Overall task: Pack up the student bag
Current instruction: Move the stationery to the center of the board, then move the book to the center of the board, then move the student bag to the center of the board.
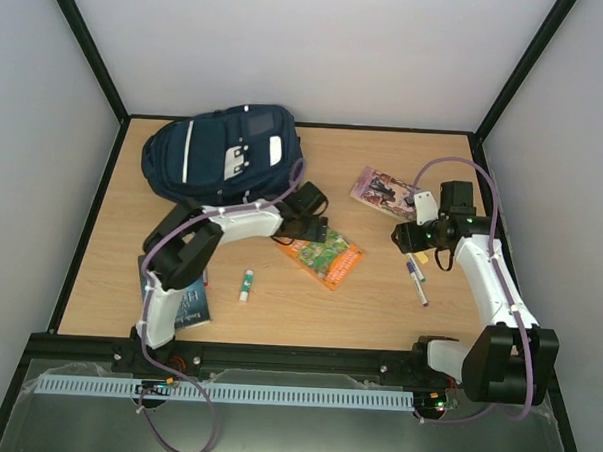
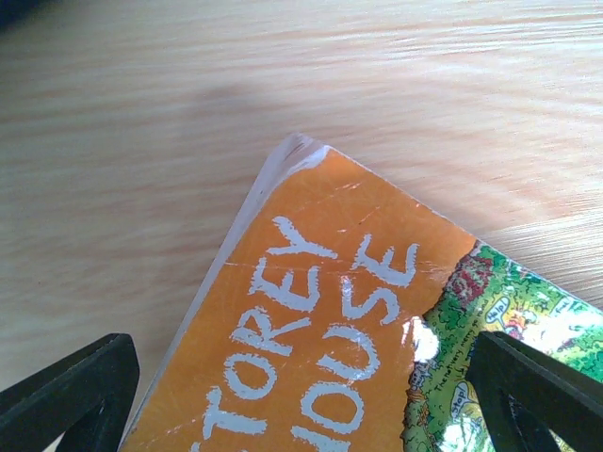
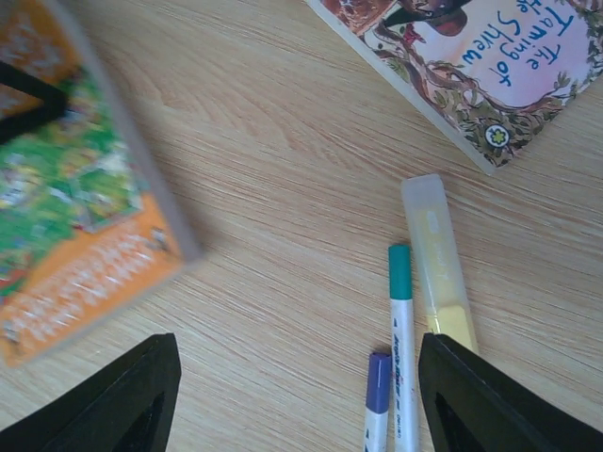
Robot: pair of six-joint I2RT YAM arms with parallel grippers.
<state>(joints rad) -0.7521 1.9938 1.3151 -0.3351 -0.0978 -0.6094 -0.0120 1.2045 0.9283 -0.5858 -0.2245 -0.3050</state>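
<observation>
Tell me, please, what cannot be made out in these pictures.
Blue book: top view, left arm covers part.
Orange book: left wrist view, title cut off by the frame edge.
Pens: right wrist view, lower ends cut off by the bottom edge.
Bag: top view, zips too small to judge.

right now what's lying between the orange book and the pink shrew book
Mostly bare wood between the orange book and pink book, in the right wrist view; only the capped end of the yellow marker pokes in near the pink book's corner.
</observation>
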